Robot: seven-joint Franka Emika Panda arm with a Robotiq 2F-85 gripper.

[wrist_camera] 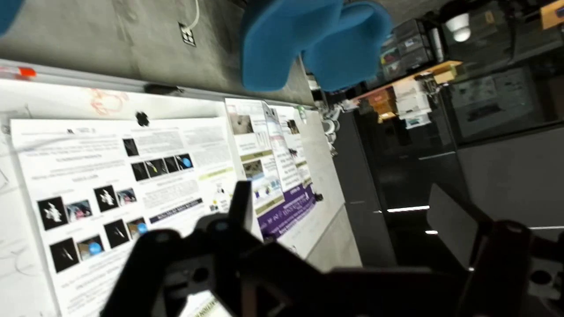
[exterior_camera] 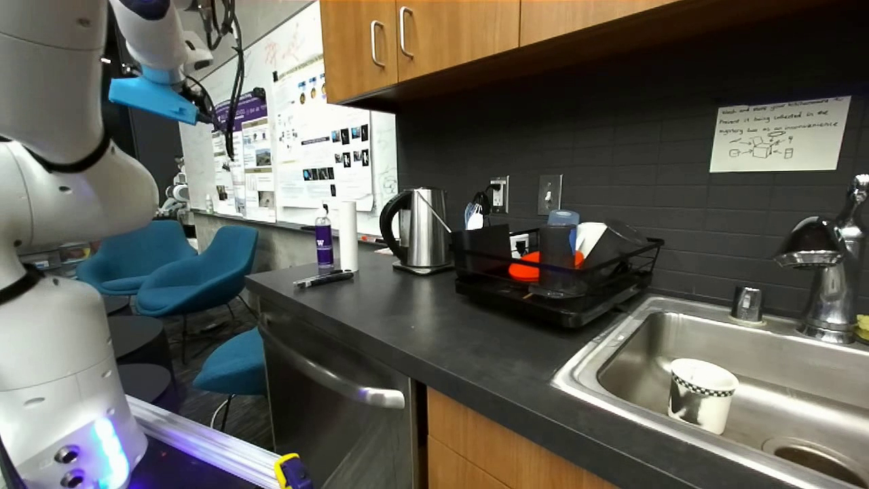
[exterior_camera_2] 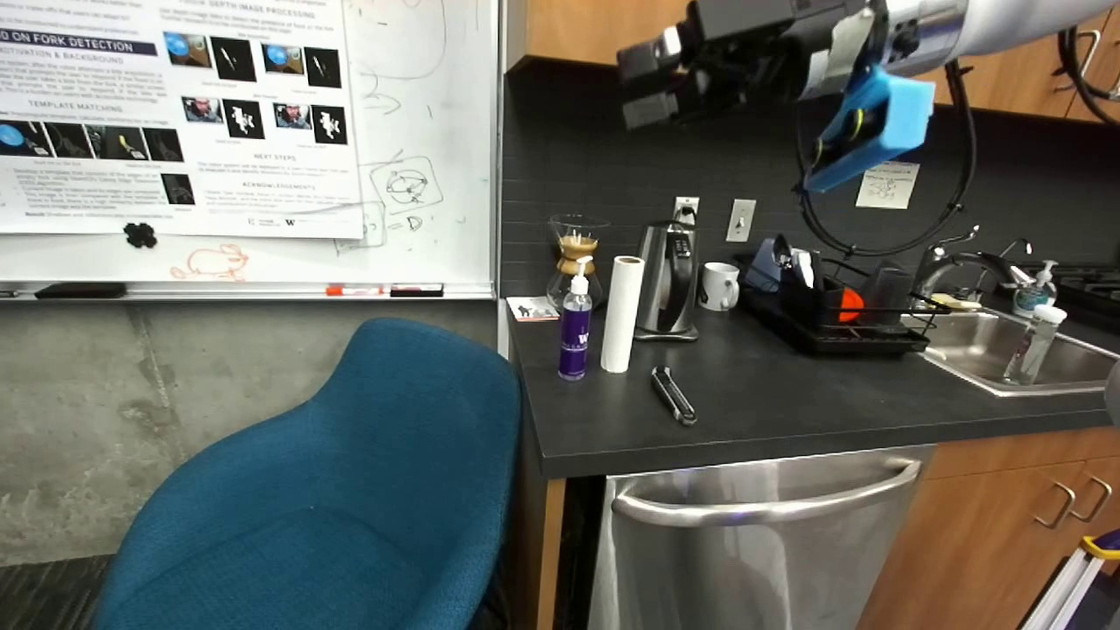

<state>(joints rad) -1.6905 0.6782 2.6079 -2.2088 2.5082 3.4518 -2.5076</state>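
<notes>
The pump bottle [exterior_camera_2: 574, 348], nearest the gripper as far as one can judge, stands upright on the counter [exterior_camera_2: 787, 402], beyond the white roll [exterior_camera_2: 621, 315] from the kettle [exterior_camera_2: 658, 284]. It is probably light, smooth and somewhat slippery, best taken by its body below the pump. A dish rack [exterior_camera_2: 840, 343] stands on the kettle's opposite side. The gripper [exterior_camera_2: 643, 85] hangs higher than the kettle, fingers spread wide, grasping nothing.

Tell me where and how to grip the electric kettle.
Probably best by the upright middle of its black handle, approached level from the front of the counter, the claw closing across both sides. The electric kettle stands upright; its handle loops out toward that front edge, with a gap behind it.
</notes>
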